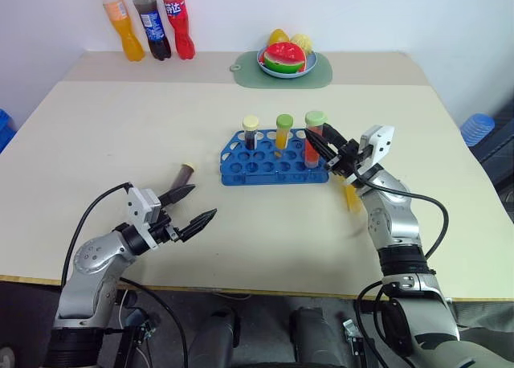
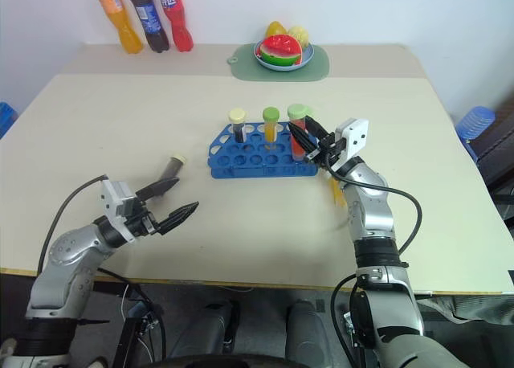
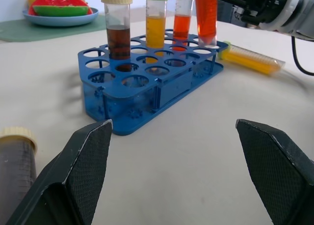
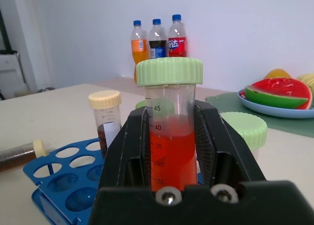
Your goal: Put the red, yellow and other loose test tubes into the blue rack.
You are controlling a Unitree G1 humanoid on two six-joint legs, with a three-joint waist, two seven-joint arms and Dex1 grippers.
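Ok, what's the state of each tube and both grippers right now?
red tube: upright, gripped, at the blue rack's end hole
right gripper: shut on red tube
left gripper: open, empty
racked tubes: three, upright, capped
loose brown tube: lying on table
loose yellow tube: lying on table

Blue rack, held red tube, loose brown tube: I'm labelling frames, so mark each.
blue rack (image 1: 259,169), left eye view, front holes.
red tube (image 4: 172,151), right wrist view, liquid between the fingers.
brown tube (image 1: 185,174), left eye view, body.

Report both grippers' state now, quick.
Left gripper: open, holding nothing.
Right gripper: shut on the red test tube over the blue rack.
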